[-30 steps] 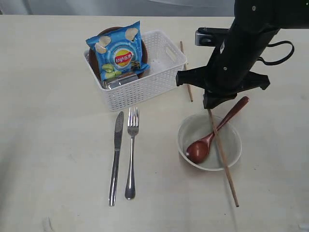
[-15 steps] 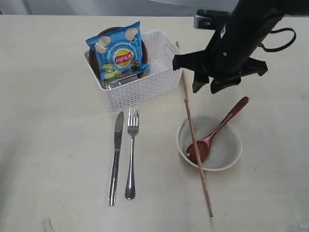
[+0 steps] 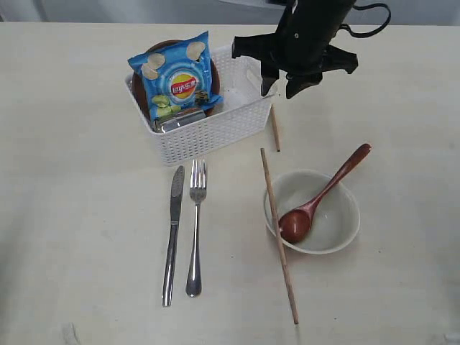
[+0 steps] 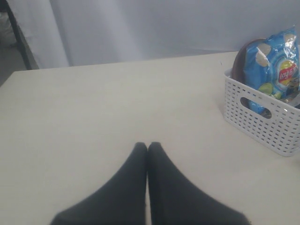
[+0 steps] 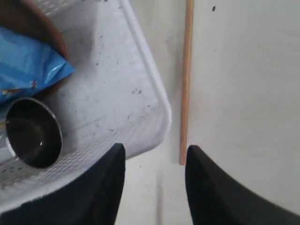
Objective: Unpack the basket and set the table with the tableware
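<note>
Hovering my open, empty right pincer [image 3: 282, 86] at upper centre, I feared snagging the basket [image 3: 215, 136] beside the chopstick [image 3: 274, 134].

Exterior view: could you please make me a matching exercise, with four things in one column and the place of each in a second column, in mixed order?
Things
1 wooden spoon
2 chips bag
3 fork
4 lower chopstick

Places
A on the table, just right of the knife
B standing in the basket
C head inside the bowl
D across the bowl's left rim

Pairs: 1-C, 2-B, 3-A, 4-D
</note>
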Tool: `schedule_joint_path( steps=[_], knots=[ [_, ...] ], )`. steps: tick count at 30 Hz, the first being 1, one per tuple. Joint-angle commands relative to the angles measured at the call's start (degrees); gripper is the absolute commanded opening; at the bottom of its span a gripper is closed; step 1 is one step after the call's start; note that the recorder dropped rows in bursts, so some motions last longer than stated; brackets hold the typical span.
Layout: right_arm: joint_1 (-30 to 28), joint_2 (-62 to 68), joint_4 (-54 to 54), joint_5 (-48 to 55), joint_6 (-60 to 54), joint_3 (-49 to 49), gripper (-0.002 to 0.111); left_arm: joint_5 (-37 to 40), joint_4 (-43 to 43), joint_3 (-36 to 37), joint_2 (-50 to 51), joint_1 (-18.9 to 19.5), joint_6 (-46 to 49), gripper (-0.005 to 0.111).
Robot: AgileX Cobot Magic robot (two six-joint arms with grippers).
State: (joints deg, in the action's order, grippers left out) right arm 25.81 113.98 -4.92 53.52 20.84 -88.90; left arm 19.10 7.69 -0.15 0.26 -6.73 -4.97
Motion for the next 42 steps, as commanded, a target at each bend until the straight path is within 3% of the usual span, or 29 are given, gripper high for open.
schedule_joint_path(
  steps=[1,8,12,25,31,35,42],
  knots=[
    [-3.4,1.7,0.3,2.2,-0.3,-3.0,0.041,-0.4,0.0,0.1,-0.3,0.2,0.1,0.0],
    [-7.5,3.9,-2.8,4.4,-3.8,-3.0,0.041,-0.4,0.0,0.1,-0.3,0.2,0.1,0.0],
    [-7.0,7.1,-6.8,5.0,-11.5,-3.0,0.041,-0.4,0.0,0.1,-0.3,0.2,0.1,0.0],
    [-4.0,11.3,-6.8,-0.5,-19.4,-3.0,0.041,-0.4,0.0,0.1,-0.3,0.2,0.1,0.0],
    [-2.2,12.8,-5.6,-3.7,-17.5,-3.0,0.041,-0.4,0.0,0.1,-0.3,0.2,0.1,0.0],
    [-2.2,13.8,0.6,-2.2,-12.8,-3.0,0.041,-0.4,0.0,0.1,-0.3,0.2,0.1,0.0],
    [-2.2,16.6,0.7,-0.3,-13.2,-3.0,0.041,-0.4,0.0,0.1,-0.3,0.2,0.1,0.0]
  ],
)
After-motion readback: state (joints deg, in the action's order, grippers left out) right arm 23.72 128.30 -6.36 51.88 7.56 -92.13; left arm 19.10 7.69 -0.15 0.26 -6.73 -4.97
